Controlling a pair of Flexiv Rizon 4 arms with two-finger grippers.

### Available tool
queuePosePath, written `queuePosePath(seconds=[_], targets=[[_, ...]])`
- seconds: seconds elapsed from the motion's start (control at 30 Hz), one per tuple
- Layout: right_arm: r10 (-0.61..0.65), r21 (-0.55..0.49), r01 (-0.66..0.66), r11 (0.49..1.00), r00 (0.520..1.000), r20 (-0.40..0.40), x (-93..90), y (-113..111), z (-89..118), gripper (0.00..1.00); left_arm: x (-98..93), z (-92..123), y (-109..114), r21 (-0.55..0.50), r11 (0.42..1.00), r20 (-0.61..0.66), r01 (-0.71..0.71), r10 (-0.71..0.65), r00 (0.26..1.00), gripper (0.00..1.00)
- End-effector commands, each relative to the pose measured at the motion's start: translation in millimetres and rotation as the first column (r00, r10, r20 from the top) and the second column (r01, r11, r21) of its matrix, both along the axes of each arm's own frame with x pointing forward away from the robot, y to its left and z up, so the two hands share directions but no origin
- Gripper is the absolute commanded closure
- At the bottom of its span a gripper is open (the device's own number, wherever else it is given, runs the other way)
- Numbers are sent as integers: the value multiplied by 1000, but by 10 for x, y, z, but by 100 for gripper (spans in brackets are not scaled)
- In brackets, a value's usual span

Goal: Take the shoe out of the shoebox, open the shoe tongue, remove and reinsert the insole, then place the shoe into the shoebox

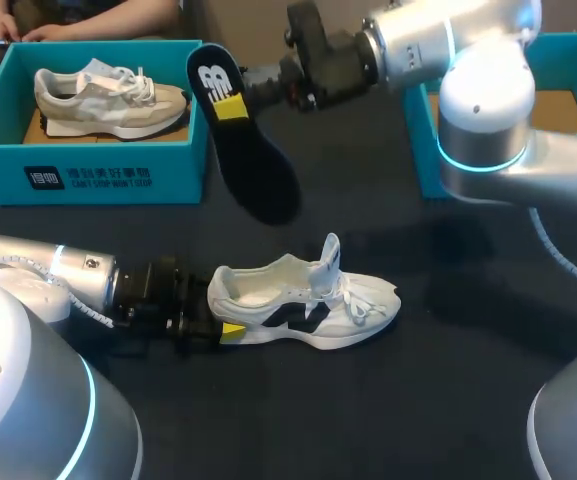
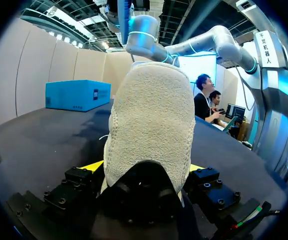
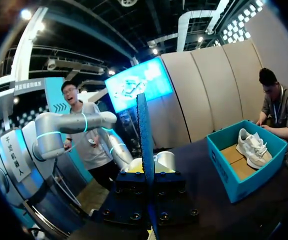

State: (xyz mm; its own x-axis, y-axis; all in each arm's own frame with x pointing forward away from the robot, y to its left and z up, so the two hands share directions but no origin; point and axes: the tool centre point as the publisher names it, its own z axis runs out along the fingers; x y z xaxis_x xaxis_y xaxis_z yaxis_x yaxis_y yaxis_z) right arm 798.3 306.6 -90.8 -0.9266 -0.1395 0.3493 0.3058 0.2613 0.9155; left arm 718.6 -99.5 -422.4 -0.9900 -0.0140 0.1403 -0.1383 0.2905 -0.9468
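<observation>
A white shoe (image 1: 308,305) with dark side marks lies on the black table, its toe to the right and its tongue (image 1: 330,255) standing up. My left gripper (image 1: 220,312) comes in low from the left, its fingers wide apart and pressed on both sides of the heel. In the left wrist view the fuzzy heel (image 2: 151,115) fills the gap between the yellow tips of the left gripper (image 2: 144,170). My right gripper (image 1: 260,85) holds the black insole (image 1: 243,150) in the air above the table, shut on its heel end. In the right wrist view the insole (image 3: 144,145) shows edge-on between the fingers of the right gripper (image 3: 146,182).
A teal shoebox (image 1: 88,165) at the back left holds a beige shoe (image 1: 108,95); the same shoebox (image 3: 243,165) shows in the right wrist view. A second teal box (image 1: 568,60) stands at the back right, behind my right arm.
</observation>
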Motion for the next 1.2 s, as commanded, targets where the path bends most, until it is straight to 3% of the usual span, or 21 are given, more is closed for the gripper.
queuePosePath(seconds=[0.03,0.17,0.3,0.67,0.8,0.87,1.2], targets=[[1,-2,-1,1000,1000,0,6,14,3,100,2,-7,1,4,1000,-1,1,-1,1000,100],[1,-2,-1,1000,1000,0,6,14,3,100,2,-7,1,4,1000,-1,1,-1,1000,100],[-45,3,46,999,993,-110,5,-25,97,100,2,-7,1,4,1000,-1,1,-1,1000,100],[-127,16,138,990,946,-298,-194,-94,529,100,2,-7,1,4,1000,-1,1,-1,1000,100],[-118,35,134,990,950,-288,-263,-125,779,100,2,-7,1,4,1000,-1,1,-1,1000,100],[-87,-1,88,996,984,-155,-288,-111,938,100,2,-7,1,4,1000,-1,1,-1,1000,100],[-87,-1,88,996,984,-155,-288,-111,938,100,2,-7,1,4,1000,-1,1,-1,1000,100]])
